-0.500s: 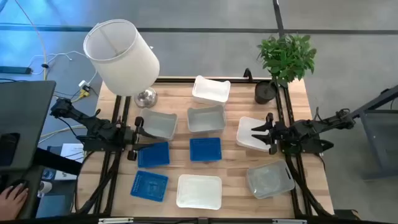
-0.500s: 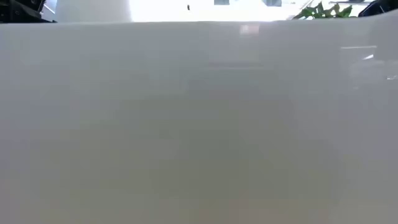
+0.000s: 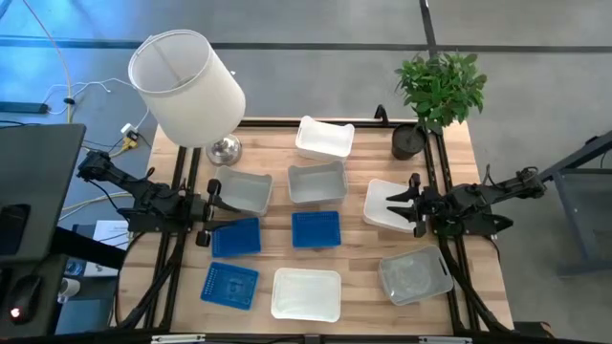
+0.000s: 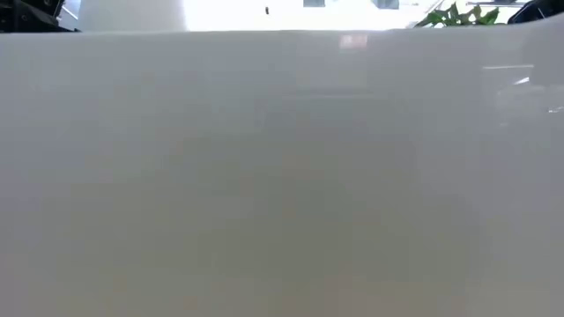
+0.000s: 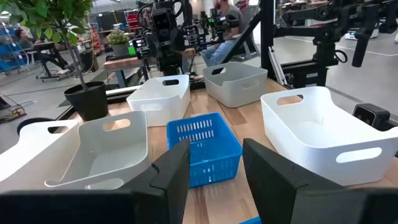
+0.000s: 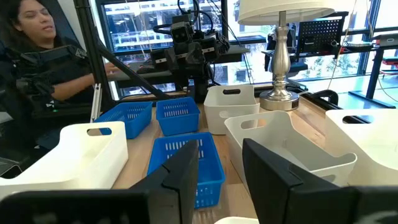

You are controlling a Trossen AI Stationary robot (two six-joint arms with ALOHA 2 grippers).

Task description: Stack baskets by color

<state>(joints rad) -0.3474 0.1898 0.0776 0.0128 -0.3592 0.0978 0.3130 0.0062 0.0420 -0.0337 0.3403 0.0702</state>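
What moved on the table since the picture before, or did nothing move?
Nothing on the table moved. The left gripper and right gripper hang open in the same spots, holding nothing, and every basket lies as before. Only a person's hand at the picture's lower left edge has gone.

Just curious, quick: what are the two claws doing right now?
Left gripper: fingers open, holding nothing.
Right gripper: fingers open, holding nothing.
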